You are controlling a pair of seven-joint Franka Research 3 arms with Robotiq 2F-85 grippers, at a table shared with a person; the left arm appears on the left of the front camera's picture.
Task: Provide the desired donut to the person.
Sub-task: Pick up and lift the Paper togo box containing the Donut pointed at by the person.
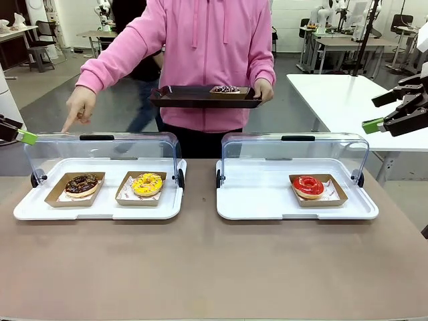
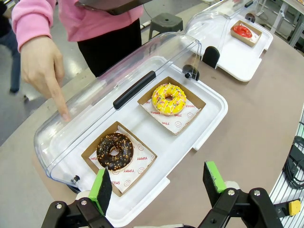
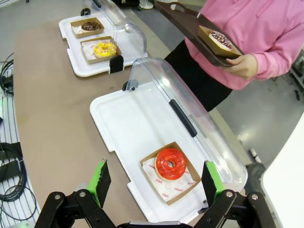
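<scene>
The chocolate donut [image 2: 114, 151] lay boxed at the left end of a white tray [image 2: 209, 118], just beside the yellow donut [image 2: 169, 99]. The tray's raised clear lid [image 2: 95, 90] stood between it and the pointing hand [image 2: 42, 71] of the person [image 1: 214, 53]. The red donut [image 3: 170, 163] sat in the other tray on the desk [image 1: 214, 267]. The left pincer [image 2: 157, 179] and right pincer [image 3: 154, 179] hovered above, fingers apart, empty.

**Words printed on the donut papers**

In the left wrist view, the paper sheet [image 2: 162, 118] under the yellow donut [image 2: 169, 99] carries the red words "YUMMY" and "SMILE". The second sheet [image 2: 142, 155], under the chocolate donut [image 2: 114, 151], carries the same words.
</scene>
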